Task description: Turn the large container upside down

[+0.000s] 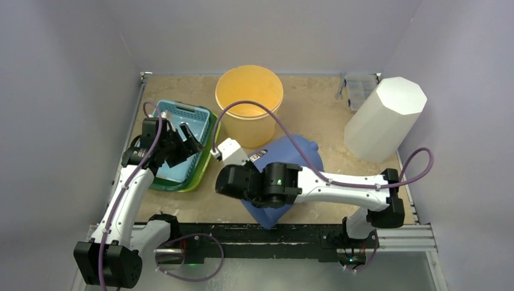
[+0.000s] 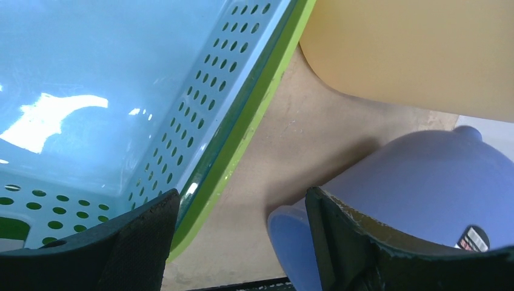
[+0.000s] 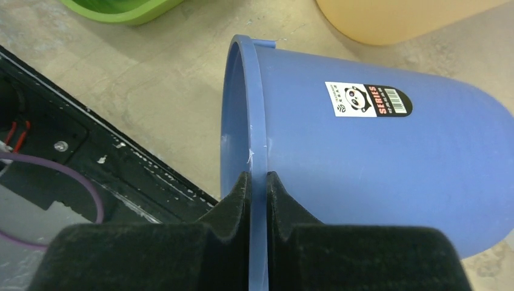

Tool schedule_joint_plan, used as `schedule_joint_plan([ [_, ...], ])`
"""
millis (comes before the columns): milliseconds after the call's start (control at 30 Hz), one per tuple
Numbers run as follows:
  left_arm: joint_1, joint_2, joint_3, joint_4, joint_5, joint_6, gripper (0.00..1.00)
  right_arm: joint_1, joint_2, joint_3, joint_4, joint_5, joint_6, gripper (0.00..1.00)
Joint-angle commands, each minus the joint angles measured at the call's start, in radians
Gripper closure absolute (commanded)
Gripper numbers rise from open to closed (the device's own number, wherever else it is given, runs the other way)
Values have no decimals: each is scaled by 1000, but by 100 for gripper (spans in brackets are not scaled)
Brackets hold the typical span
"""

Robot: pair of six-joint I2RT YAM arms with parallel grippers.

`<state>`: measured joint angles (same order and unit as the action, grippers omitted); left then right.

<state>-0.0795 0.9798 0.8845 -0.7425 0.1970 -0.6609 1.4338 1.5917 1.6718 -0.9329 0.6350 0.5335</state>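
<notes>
A blue bucket (image 1: 297, 151) with a panda sticker lies tilted on its side in the middle of the table, its mouth toward the near left. My right gripper (image 3: 257, 179) is shut on its rim, one finger inside and one outside; in the top view my right wrist (image 1: 254, 182) covers the rim. The bucket (image 3: 376, 163) fills the right wrist view and also shows in the left wrist view (image 2: 424, 182). My left gripper (image 1: 188, 138) is open and empty, held over the right edge of a light blue perforated basket (image 1: 182, 121); its jaws (image 2: 242, 203) stand wide apart.
An orange bucket (image 1: 250, 103) stands upright at the back centre. The blue basket sits nested in a green one (image 1: 203, 173) at the left. A white octagonal container (image 1: 385, 118) stands at the right, with a clear box (image 1: 359, 88) behind it. Purple cables loop over the table.
</notes>
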Motion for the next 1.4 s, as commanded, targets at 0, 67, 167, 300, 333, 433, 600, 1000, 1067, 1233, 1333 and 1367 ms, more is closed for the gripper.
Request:
schedule_joint_plan([
  [0, 5, 0, 37, -4, -64, 4, 25, 117, 81, 33, -187, 173, 125, 100],
  [67, 5, -1, 37, -7, -84, -2, 25, 180, 104, 39, -202, 246, 144, 100],
  [167, 5, -1, 41, -12, -106, -12, 25, 239, 161, 71, -251, 289, 193, 100],
  [300, 6, -3, 56, -22, -136, -17, 25, 282, 199, 71, -252, 279, 199, 100],
  [333, 6, -3, 59, -25, -143, -17, 25, 292, 203, 66, -235, 274, 185, 100],
  [433, 6, -8, 65, -34, -164, -21, 25, 313, 216, 66, -206, 263, 163, 100],
  [600, 6, -18, 68, -37, -168, -29, 25, 332, 209, 10, -53, 200, 57, 100],
  [1000, 5, -33, 76, -49, -172, -34, 25, 335, 197, -91, 93, 138, -14, 100],
  [1067, 6, -33, 76, -48, -172, -34, 25, 334, 197, -105, 117, 140, -24, 100],
  [1233, 5, -34, 79, -48, -168, -35, 25, 298, 188, -158, 174, 139, -45, 100],
  [1333, 5, -33, 79, -47, -163, -38, 25, 251, 160, -205, 206, 144, -57, 100],
  [1367, 5, -34, 78, -46, -163, -38, 25, 234, 147, -223, 223, 144, -64, 100],
])
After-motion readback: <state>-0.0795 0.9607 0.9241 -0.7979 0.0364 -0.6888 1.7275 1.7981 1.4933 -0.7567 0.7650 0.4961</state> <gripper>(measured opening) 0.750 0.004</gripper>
